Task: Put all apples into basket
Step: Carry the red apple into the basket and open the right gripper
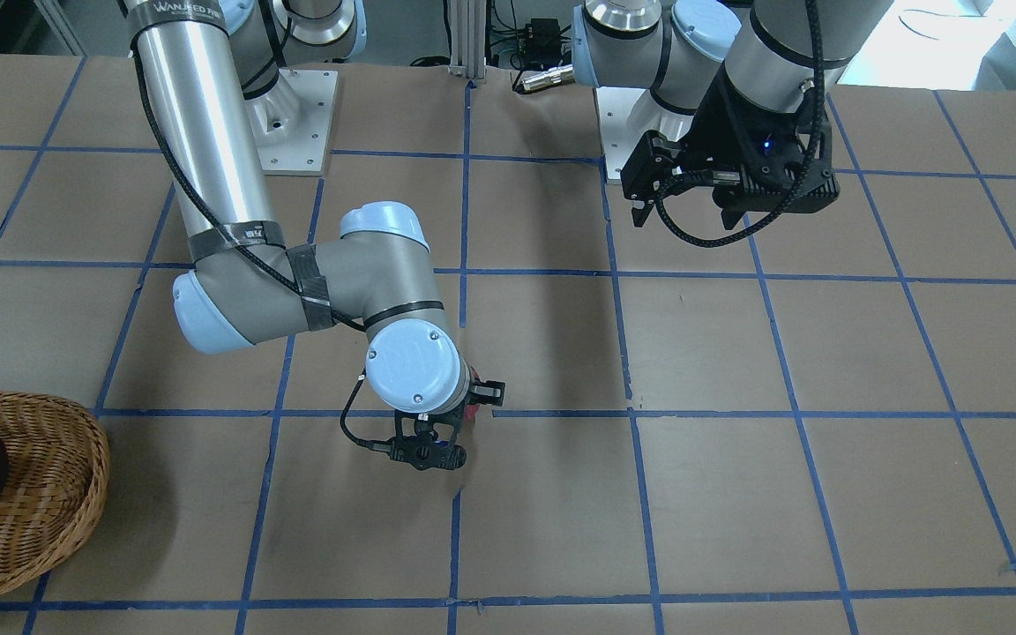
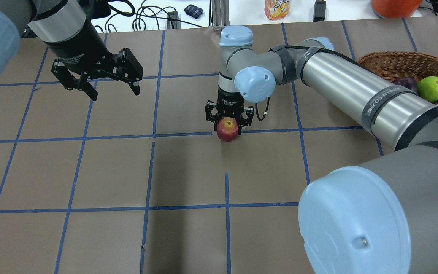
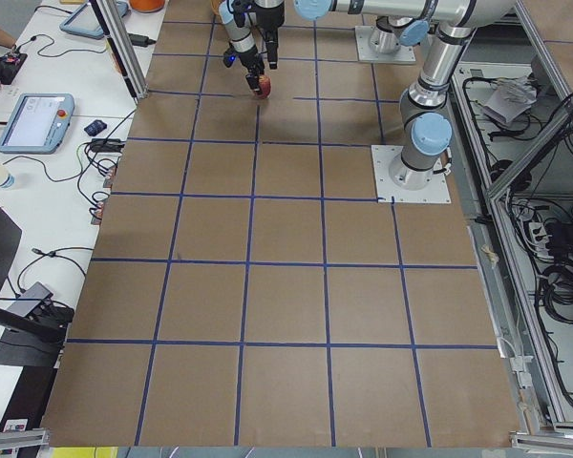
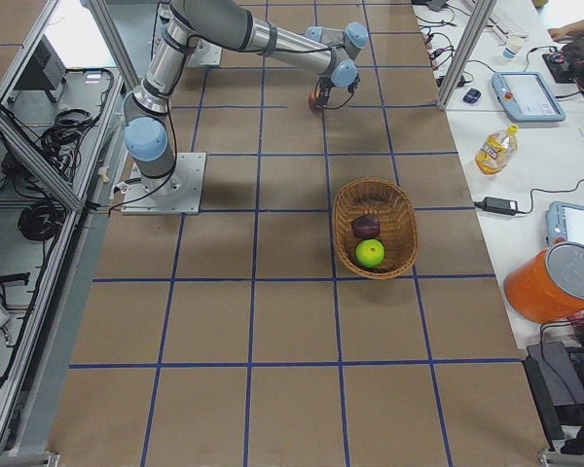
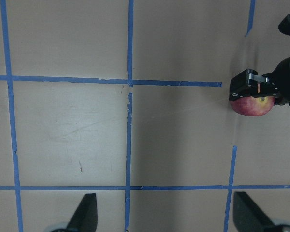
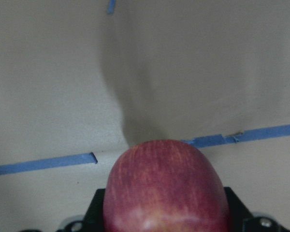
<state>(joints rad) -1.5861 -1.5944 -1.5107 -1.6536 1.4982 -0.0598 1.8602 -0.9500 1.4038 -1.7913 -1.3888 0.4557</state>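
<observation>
With the right gripper (image 2: pixel 229 122), grips the red apple (image 2: pixel 227 132): fingers clenched on either side of it, wrist tilted a little off straight down. Sits low at the brown surface (image 2: pixel 188 175), by a blue tape line (image 2: pixel 181 134) near the middle; cannot tell whether touching the paper or just clear of it. Fills the lower middle of the right wrist view, red skin streaked with yellow.

Farther out, toward the robot's left: left gripper (image 2: pixel 114 92), released, fingers spread wide, hanging above the surface and well apart from the red apple. Looks down on paper and tape in its own wrist view, with the red apple and the right gripper near that view's right edge.

Farther still, on the robot's right: wicker basket (image 2: pixel 390 58), holding the green apple (image 2: pixel 432 88) and the dark purple apple (image 2: pixel 405 83) side by side, partly hidden behind the right arm (image 2: pixel 356 91).

Beyond the far edge of the surface: cables (image 2: pixel 143 17) and a bottle (image 2: pixel 277 7).
</observation>
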